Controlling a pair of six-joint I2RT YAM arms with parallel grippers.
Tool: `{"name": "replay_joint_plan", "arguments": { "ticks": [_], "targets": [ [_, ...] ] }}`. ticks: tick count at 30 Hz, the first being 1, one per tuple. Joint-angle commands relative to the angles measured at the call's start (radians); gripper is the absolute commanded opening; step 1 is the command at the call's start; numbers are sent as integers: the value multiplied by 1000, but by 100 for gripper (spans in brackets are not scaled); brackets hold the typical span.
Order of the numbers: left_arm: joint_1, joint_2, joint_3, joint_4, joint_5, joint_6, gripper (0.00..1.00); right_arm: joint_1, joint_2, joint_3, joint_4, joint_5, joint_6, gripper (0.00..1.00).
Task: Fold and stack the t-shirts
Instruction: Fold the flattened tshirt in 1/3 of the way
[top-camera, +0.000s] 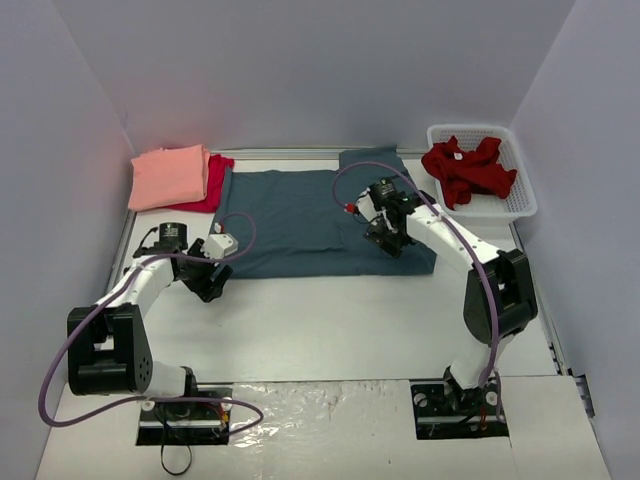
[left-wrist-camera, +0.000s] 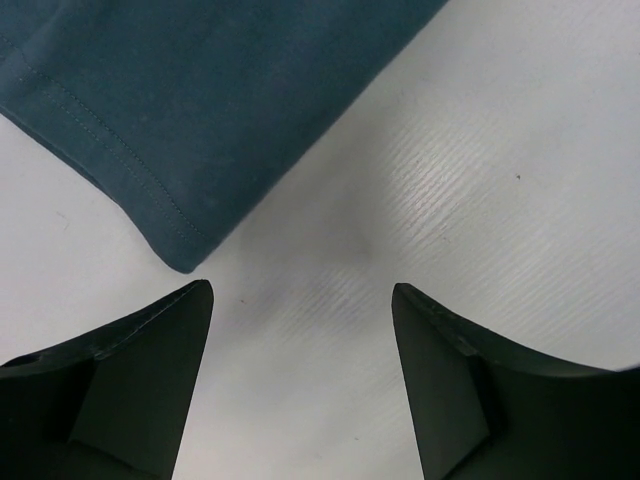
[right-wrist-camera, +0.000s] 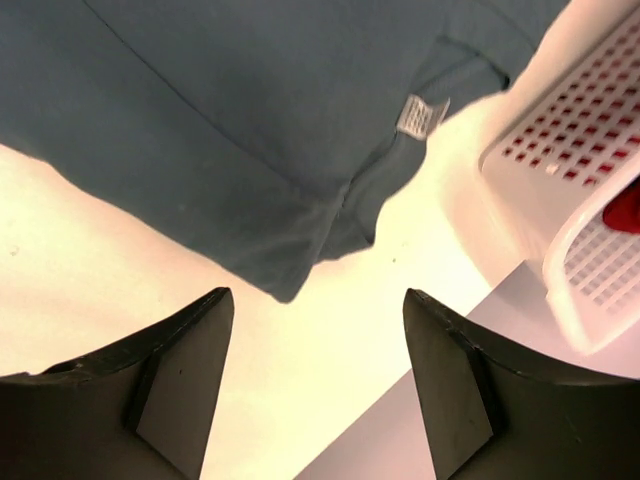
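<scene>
From above, the slate-blue t-shirt (top-camera: 300, 215) lies spread flat across the back middle of the tabletop (top-camera: 330, 330). At the back left, the folded salmon-pink t-shirt (top-camera: 168, 176) rests on the crimson t-shirt (top-camera: 216, 178), which touches the blue one's left edge. The dark red t-shirt (top-camera: 468, 170) is bunched inside the white basket (top-camera: 524, 204) at the back right. The left pincer (top-camera: 210, 283) sits just beside the blue shirt's near left corner; the right pincer (top-camera: 385, 240) is over its right part.

In the left wrist view, the left pincer (left-wrist-camera: 302, 290) gapes wide and holds nothing over bare tabletop (left-wrist-camera: 460, 190), with a hemmed corner of the slate-blue t-shirt (left-wrist-camera: 200, 100) just ahead.

In the right wrist view, the right pincer (right-wrist-camera: 318, 298) is also wide and empty. The slate-blue t-shirt (right-wrist-camera: 200, 120), bearing a small label (right-wrist-camera: 420, 115), lies ahead, with the basket (right-wrist-camera: 560, 140) to its right.
</scene>
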Motion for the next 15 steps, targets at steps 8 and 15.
{"name": "replay_joint_plan", "arguments": {
  "ticks": [8,15],
  "targets": [
    [-1,118,169,-103,31,194,66,-44,-109,-103,-28,-10,84,65],
    [2,218,261,-194,33,275,56,-74,-113,-120,-31,-4,98,65]
  ]
}}
